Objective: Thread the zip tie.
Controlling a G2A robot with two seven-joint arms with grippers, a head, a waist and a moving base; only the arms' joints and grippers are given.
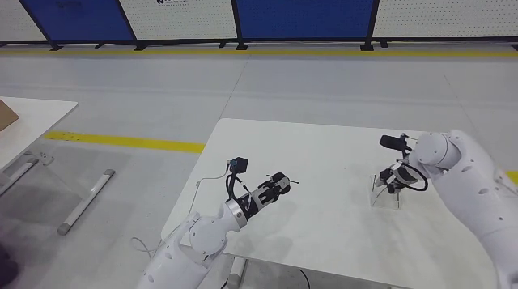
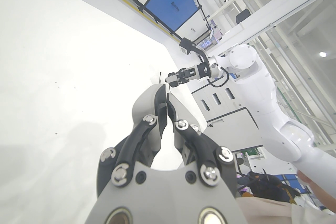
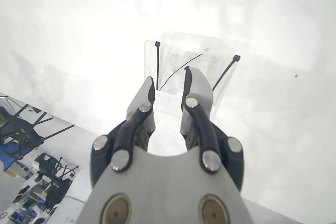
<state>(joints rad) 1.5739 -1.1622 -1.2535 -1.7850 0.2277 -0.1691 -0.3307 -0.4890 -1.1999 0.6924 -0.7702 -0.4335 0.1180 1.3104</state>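
Zip tie (image 3: 158, 64) leaning in clear stand (image 3: 191, 38) on table (image 1: 324, 151), second tie (image 3: 225, 70) alongside. Light, springy nylon and slick, so best pinched on the strap just short of the head. Long axes near upright by the look of it, heads pointing away from right gripper (image 3: 169, 83), straps running back toward it. Right gripper part open, just over the stand, holding nothing. Left gripper (image 2: 166, 100) well apart, closed to a sliver; can't tell if anything's pinched.
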